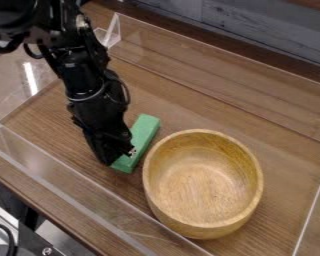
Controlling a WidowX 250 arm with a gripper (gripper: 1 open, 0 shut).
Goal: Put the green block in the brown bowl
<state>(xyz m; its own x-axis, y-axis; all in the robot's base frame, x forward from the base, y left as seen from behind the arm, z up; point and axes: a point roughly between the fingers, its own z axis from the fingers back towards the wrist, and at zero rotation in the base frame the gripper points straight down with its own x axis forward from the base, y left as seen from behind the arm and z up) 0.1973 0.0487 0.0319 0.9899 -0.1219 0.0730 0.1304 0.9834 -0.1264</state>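
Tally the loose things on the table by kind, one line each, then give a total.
Green block: 1
Brown bowl: 1
Total: 2

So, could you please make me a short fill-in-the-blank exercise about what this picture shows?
1. The block at the gripper is ____ in colour.
2. The wooden bowl holds ____ inside it.
3. The block lies on the table, to the ____ of the bowl in the picture.
4. The gripper points ____ toward the table.

Missing words: green; nothing; left; down
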